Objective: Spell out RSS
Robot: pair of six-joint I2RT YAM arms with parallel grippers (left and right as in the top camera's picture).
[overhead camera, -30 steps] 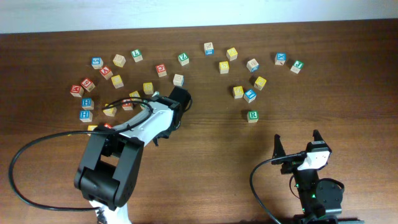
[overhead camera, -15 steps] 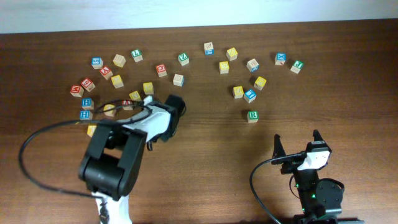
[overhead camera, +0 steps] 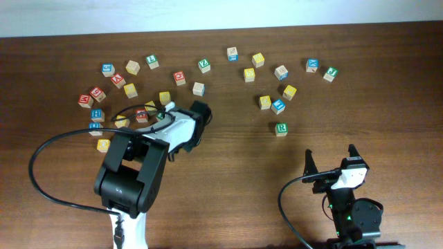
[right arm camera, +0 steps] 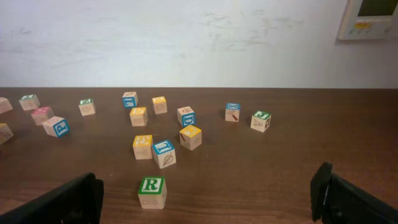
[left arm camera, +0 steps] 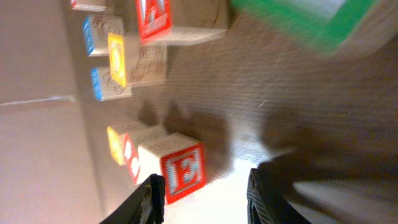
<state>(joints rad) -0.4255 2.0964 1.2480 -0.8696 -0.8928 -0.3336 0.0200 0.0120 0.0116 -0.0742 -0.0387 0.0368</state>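
Observation:
The R cube [overhead camera: 280,128], green-faced with a white letter, stands alone right of centre, also shown in the right wrist view as the R cube [right arm camera: 152,191], just ahead of my right gripper [right arm camera: 205,199]. That right gripper [overhead camera: 331,162] is open wide and empty. Several yellow-faced cubes [overhead camera: 289,91] [right arm camera: 190,137] lie scattered; their letters are too small to read. My left gripper [overhead camera: 163,116] is low among the left cluster. The left gripper [left arm camera: 205,182] has its jaws apart with nothing between them. A red E cube [left arm camera: 183,171] sits just beyond one finger.
Red, blue and green lettered cubes [overhead camera: 97,114] are spread across the back half of the table. A blurred green-edged cube [left arm camera: 305,25] is close to the left wrist camera. The left arm's cable [overhead camera: 48,180] loops over the table's left side.
The left gripper has shifted left and back over the left cluster, and its jaws have widened. The right arm has not moved.

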